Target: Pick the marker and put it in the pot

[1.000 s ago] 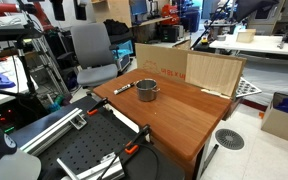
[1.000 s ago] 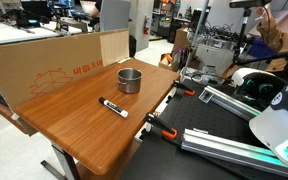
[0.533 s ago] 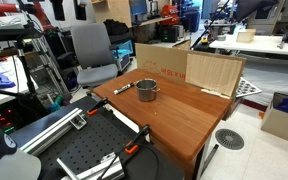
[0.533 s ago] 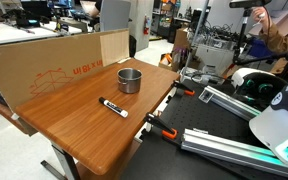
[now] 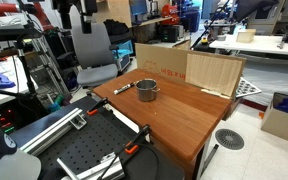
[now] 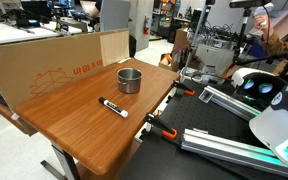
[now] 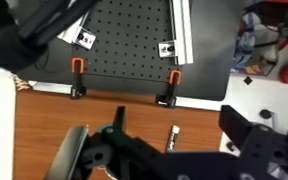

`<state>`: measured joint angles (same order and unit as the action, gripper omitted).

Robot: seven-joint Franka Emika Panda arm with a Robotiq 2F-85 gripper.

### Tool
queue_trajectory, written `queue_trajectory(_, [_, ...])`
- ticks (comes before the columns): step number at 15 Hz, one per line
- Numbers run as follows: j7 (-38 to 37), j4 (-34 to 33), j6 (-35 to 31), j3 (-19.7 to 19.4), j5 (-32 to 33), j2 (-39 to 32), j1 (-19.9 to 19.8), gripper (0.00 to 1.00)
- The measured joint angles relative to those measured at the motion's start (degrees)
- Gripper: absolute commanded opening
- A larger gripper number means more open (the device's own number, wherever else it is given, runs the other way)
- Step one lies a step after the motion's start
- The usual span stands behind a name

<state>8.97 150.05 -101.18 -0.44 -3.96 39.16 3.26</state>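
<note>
Between blurred dark jaws, marker [image 7: 173, 137], small, indistinct

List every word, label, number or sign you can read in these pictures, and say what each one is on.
No text can be read with confidence.
Red print on the cardboard, in both exterior views: too blurred to read.
Two white tags on the black perforated board, wrist view: dark patterns, no legible characters.
The marker: too small to show any label.
The pot: no marking visible.
</note>
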Motion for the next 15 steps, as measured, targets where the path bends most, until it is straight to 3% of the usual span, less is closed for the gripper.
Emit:
queue_trajectory(6, [-2.1,2.8,-10.1,3.0,-3.0,-6.5,2.0,1.00])
queue_trajectory(15, [-3.1,0.2,-21.7,4.6,-7.2,-26.4,3.6,1.00])
